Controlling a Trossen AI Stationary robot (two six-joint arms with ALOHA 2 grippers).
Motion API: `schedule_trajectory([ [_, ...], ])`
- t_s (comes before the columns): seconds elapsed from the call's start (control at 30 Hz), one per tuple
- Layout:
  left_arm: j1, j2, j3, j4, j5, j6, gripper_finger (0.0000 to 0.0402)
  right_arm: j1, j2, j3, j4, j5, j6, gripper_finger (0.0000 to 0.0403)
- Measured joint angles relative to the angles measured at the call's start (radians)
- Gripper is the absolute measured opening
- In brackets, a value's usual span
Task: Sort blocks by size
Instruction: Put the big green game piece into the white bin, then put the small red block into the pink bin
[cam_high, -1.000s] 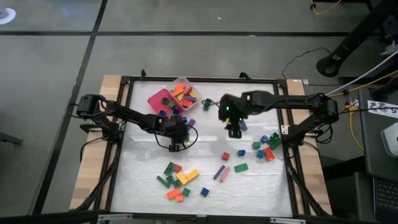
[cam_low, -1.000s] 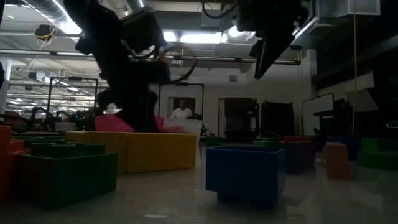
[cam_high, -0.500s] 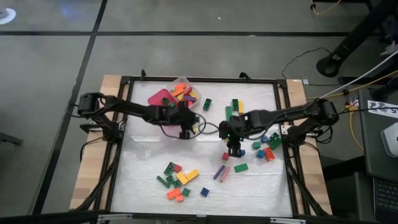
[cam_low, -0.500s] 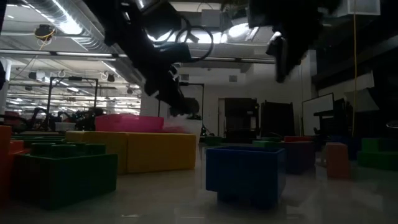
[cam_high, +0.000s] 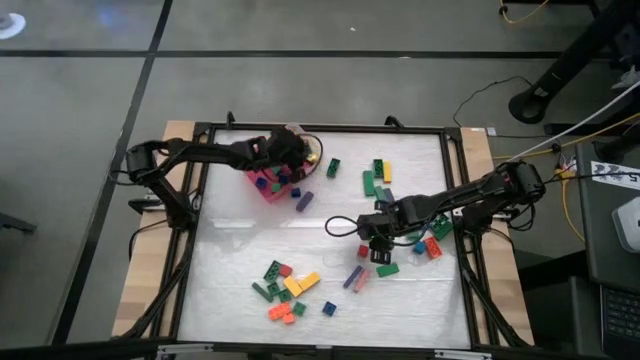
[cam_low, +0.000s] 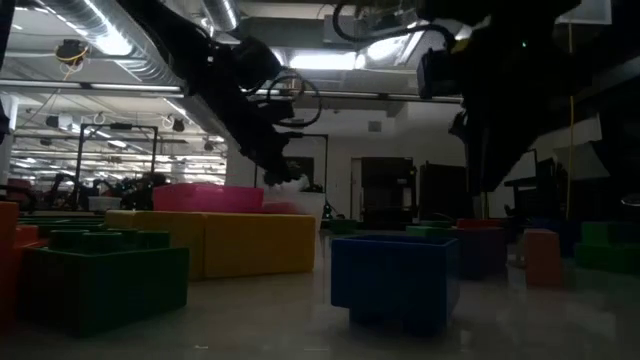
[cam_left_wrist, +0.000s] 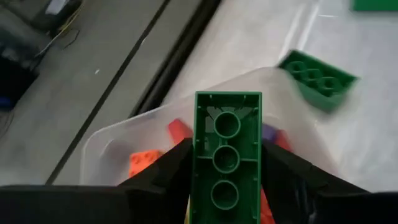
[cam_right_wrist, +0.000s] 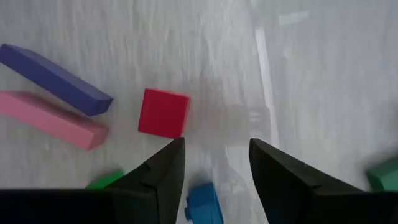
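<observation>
Blocks lie scattered over the white table top. My left gripper (cam_high: 288, 152) hangs over the clear tray (cam_left_wrist: 124, 127) at the far left, shut on a long green block (cam_left_wrist: 227, 143). The tray holds orange, red and purple blocks; the pink tray (cam_high: 258, 180) sits beside it. My right gripper (cam_right_wrist: 216, 144) stands open, pointing steeply down, just above the table's middle right. A small red block (cam_right_wrist: 163, 112) lies just ahead of its fingertips, and a blue one (cam_right_wrist: 204, 202) lies below the gap between its fingers. My left gripper pinches the green block's two long sides (cam_left_wrist: 198, 168) between its two fingers. The block runs along the fingers and sticks out past their tips, hollow underside toward the wrist camera. The fingers slant down from the table's left. The block hangs clear above the clear tray.
A purple bar (cam_right_wrist: 56, 78) and a pink bar (cam_right_wrist: 53, 121) lie beside the red block. Another green block (cam_left_wrist: 317, 78) rests beyond the clear tray. Clusters of blocks sit at the near left (cam_high: 285, 285) and by the right edge (cam_high: 430, 238).
My left gripper has swung from the table's middle left toward the far edge and now hangs over the clear tray. My right gripper has gone toward the near edge and down, ending low above the red block.
</observation>
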Motion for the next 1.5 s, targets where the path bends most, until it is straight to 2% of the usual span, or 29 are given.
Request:
schedule_trajectory([
  [0.23, 0.041, 0.0, -0.007, -0.002, 0.005, -0.052, 0.0182, 0.0, 0.0, -0.023, 0.061, -0.002, 0.002, 0.0179],
  [0.5, 0.042, 0.0, -0.007, -0.002, 0.005, -0.079, 0.0208, 0.0, 0.002, -0.023, 0.097, -0.006, 0.135, 0.0179],
  [0.67, 0.041, 0.0, -0.007, -0.002, 0.006, -0.08, 0.021, 0.0, 0.016, -0.023, 0.113, -0.034, 0.213, 0.0179],
  [0.83, 0.041, 0.0, -0.007, -0.009, 0.006, -0.08, 0.021, 0.0, 0.031, -0.023, 0.145, -0.068, 0.214, 0.0179],
  [1.23, 0.041, 0.0, -0.007, -0.053, 0.006, -0.081, 0.021, 0.0, 0.041, -0.023, 0.172, -0.068, 0.243, 0.0179],
  [1.5, 0.041, 0.0, -0.007, -0.067, 0.006, -0.081, 0.021, 0.0, 0.106, -0.02, 0.177, -0.096, 0.244, 0.0179],
])
